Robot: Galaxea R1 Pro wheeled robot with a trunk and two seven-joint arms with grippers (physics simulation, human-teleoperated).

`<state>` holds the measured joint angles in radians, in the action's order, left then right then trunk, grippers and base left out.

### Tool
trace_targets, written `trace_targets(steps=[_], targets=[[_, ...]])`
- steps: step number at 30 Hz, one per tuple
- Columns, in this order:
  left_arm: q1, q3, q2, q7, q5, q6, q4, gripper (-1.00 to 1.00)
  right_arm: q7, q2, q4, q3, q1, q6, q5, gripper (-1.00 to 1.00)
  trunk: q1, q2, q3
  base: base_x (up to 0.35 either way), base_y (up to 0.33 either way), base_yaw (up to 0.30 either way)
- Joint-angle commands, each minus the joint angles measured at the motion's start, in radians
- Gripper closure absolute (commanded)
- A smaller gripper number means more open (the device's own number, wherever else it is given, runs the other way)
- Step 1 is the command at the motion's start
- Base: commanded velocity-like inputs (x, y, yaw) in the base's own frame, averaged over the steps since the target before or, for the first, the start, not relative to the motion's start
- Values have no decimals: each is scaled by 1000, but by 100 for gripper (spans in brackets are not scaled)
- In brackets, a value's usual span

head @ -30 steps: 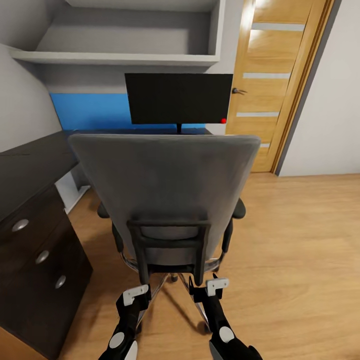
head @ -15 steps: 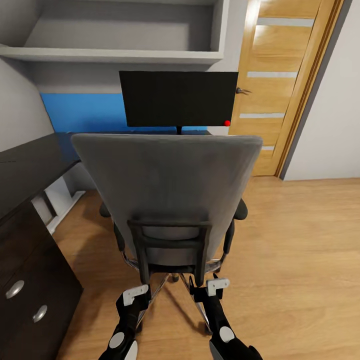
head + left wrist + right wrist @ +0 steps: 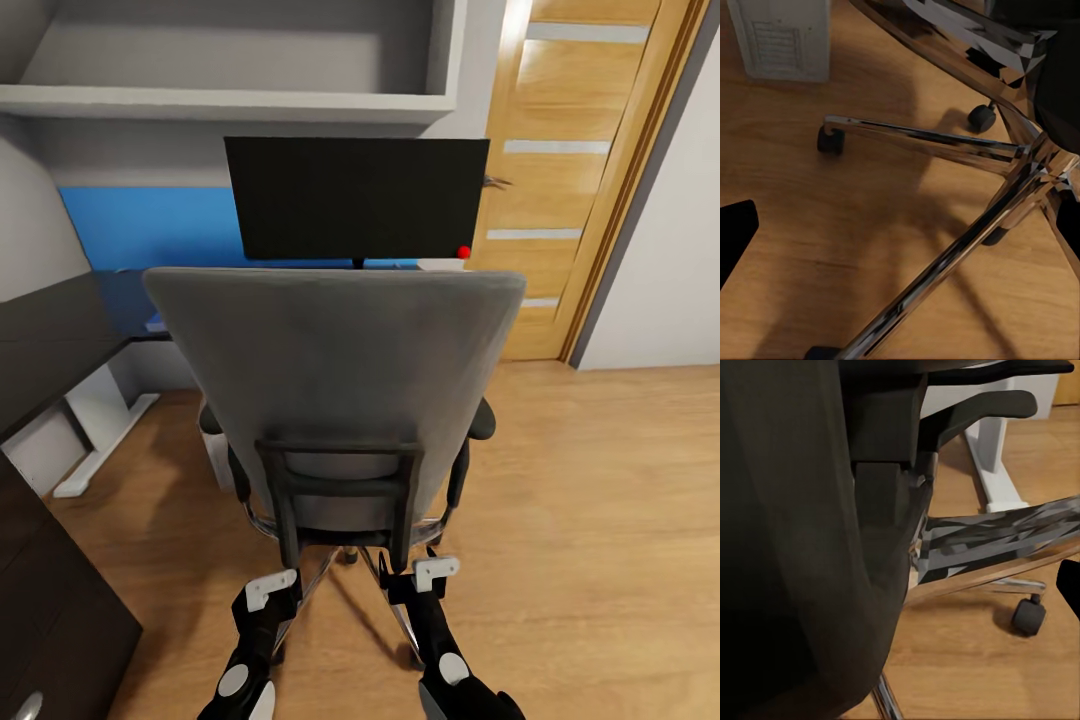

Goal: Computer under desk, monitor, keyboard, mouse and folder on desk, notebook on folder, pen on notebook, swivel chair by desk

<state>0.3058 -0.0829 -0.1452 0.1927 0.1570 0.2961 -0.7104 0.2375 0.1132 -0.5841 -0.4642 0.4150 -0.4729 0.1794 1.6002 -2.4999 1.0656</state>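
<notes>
Swivel chair (image 3: 335, 380) seen from behind, straight ahead of both grippers, facing the desk (image 3: 50, 340).

Its grey backrest rises just beyond the left gripper (image 3: 270, 590) and right gripper (image 3: 433, 572), which flank the chrome base (image 3: 967, 187); how far either is open I cannot tell, and neither visibly holds anything. Past the chair the monitor (image 3: 355, 198) stands on the desk. The computer (image 3: 784, 37) stands on the floor (image 3: 600, 480) beyond a castor (image 3: 830, 140). The drawer unit (image 3: 50, 620) is left of the left gripper, closed, contents unseen.
</notes>
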Motion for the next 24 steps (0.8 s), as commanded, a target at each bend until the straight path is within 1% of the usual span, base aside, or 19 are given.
trace_targets(steps=[1,18,21,24], targets=[[1,-5,1,7,6,5,-1,-100,8,-1,0,-7,2,-6,11,-100,0,0,1,333,0,0],[1,-5,1,7,7,5,-1,-100,8,-1,0,-7,2,-6,11,-100,0,0,1,332,0,0],[1,-5,1,7,7,5,-1,-100,8,-1,1,-7,2,-6,11,-100,0,0,1,274,0,0],[1,-5,1,8,7,5,-1,-100,8,-1,1,-7,1,-6,11,-100,0,0,1,156,0,0]])
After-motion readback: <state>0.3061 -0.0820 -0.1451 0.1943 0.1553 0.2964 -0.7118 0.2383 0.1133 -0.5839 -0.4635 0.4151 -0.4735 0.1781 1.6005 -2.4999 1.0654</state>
